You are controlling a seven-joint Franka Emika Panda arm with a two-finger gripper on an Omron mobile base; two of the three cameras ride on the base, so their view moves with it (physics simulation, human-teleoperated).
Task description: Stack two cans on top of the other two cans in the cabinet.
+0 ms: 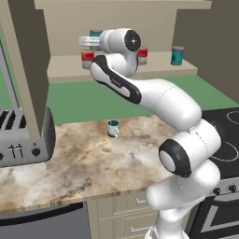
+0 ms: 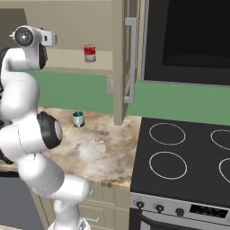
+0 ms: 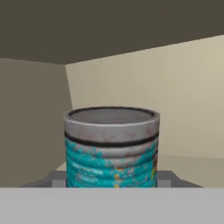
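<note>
My gripper (image 1: 89, 41) is inside the cabinet (image 1: 158, 68), shut on a teal-labelled can (image 1: 95, 33). In the hand view this can (image 3: 111, 146) stands upright between my grey fingertips (image 3: 57, 178), against the tan back wall. It hangs just above a red-and-white can (image 1: 87, 58) on the shelf; I cannot tell whether they touch. A second red-and-white can (image 1: 143, 56) stands mid-shelf, half behind my arm, and shows as the can (image 2: 90, 53) in the right base view. Another teal can (image 1: 177, 55) stands at the shelf's right end.
A teal-and-white mug (image 1: 113, 128) stands on the marble counter (image 1: 79, 163). A toaster (image 1: 23, 137) sits at the left under the open dark door (image 1: 30, 46). The black stove (image 2: 188, 157) lies to the right, past a cabinet door with a metal handle (image 2: 130, 58).
</note>
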